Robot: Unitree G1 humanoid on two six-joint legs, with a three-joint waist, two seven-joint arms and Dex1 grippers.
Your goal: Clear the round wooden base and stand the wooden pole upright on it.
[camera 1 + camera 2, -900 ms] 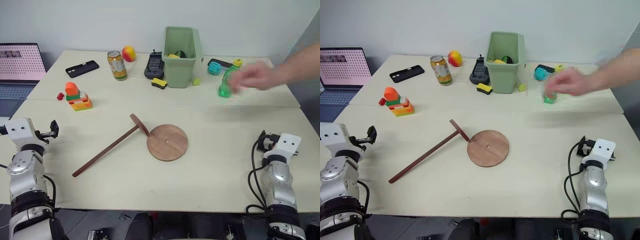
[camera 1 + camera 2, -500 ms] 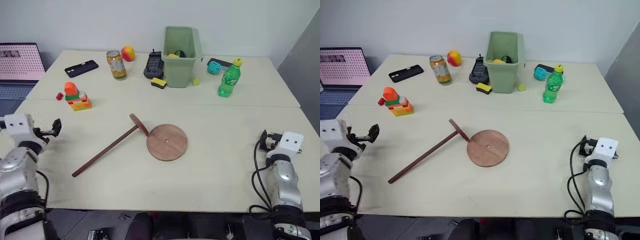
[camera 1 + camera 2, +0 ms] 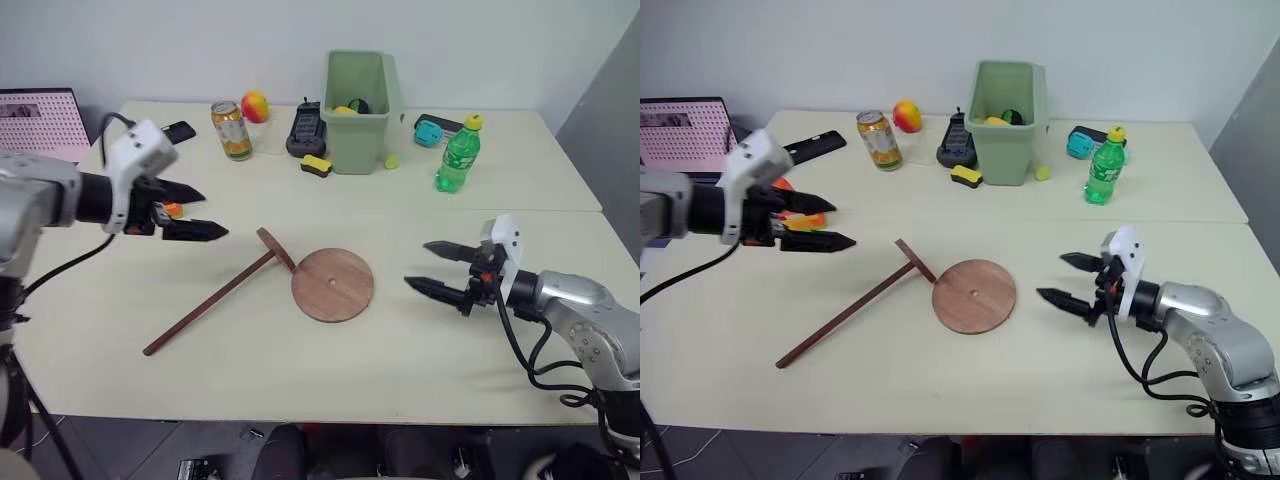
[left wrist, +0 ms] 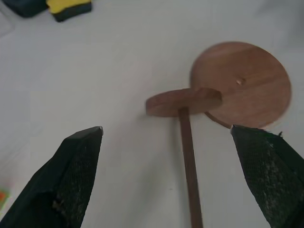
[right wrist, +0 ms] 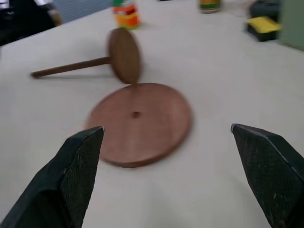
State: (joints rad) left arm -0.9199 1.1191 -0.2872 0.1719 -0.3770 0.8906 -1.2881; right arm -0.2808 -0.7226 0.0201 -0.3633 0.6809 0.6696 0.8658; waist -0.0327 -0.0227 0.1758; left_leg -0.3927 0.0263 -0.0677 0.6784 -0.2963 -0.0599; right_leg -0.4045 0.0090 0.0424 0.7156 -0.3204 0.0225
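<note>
Since the round wooden base (image 3: 332, 285) already lies bare at the middle of the near table — nothing on it, its small centre hole showing — I take the clearing step as done and the pole step as the one in hand. The wooden pole (image 3: 212, 301) lies on its side just left of the base, its fixed disc end tipped up on edge at the base's far-left rim (touching or only very near, I cannot tell), the thin shaft running away toward the near-left. My left gripper (image 3: 196, 212) hovers above the table to the left of that disc end, fingers spread wide and holding nothing; my right gripper (image 3: 437, 267) hovers to the right of the base, also wide and empty, pointing in at it. Next, I judge, the left should come down over the shaft near the disc end and close on it, then swing the pole up so the disc sits flat on the base — a thin rod, so a square grip matters, and the right could steady the base.
</note>
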